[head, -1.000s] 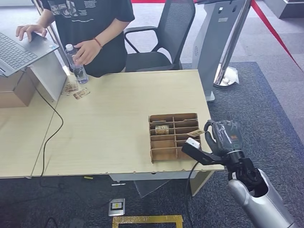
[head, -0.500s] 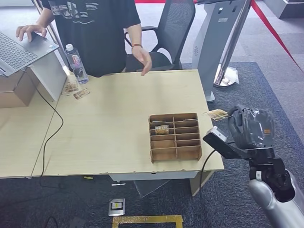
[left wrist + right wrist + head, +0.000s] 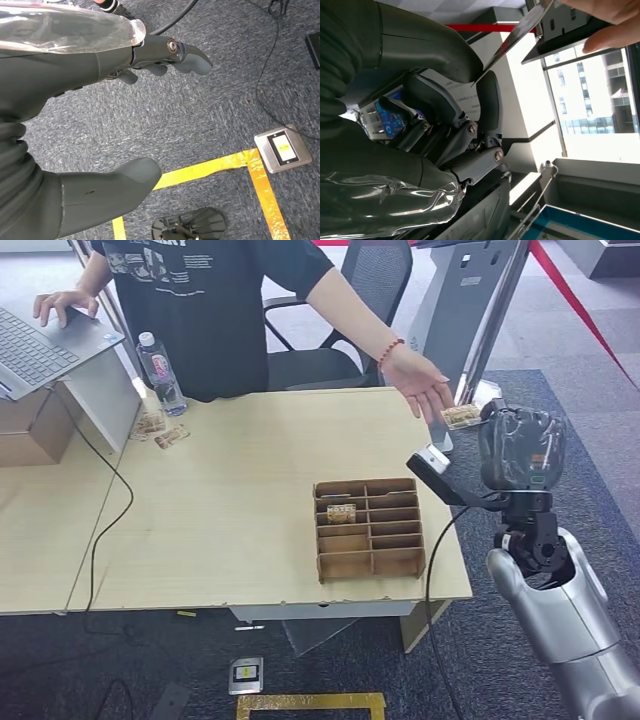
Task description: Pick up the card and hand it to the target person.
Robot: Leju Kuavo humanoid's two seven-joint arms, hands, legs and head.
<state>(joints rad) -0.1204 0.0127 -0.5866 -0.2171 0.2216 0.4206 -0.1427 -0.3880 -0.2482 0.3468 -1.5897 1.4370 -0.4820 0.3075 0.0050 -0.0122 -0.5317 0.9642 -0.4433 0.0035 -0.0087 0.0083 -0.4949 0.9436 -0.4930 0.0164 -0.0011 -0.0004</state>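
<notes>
Even, bright indoor light, soft shadows; right wrist view's windows blown out, foreground dark.

Divided tray on table, bottle far left, chair behind

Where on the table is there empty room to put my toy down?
The bare middle of the table, between the cardboard organizer and the black cable, is widest. It's crowded by the water bottle and laptop, and where the right hand offers the card.
</notes>
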